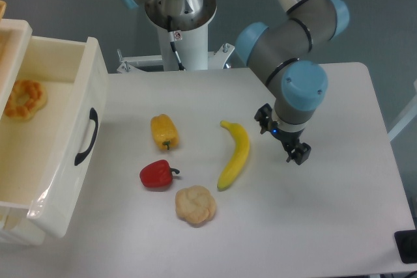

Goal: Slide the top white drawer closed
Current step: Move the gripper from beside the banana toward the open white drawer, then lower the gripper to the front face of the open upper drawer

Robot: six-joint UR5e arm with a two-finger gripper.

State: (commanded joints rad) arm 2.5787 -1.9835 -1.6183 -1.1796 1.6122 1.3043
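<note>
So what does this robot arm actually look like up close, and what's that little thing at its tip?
The arm is built of silver-grey metal tubes joined by fat rounded grey joints, each capped in light blue. Its base is a shiny metal column on a white pedestal, bearing a small red-and-white sticker and a thin black cable. At the tip sits a small black pincer with a tiny blue light.
</note>
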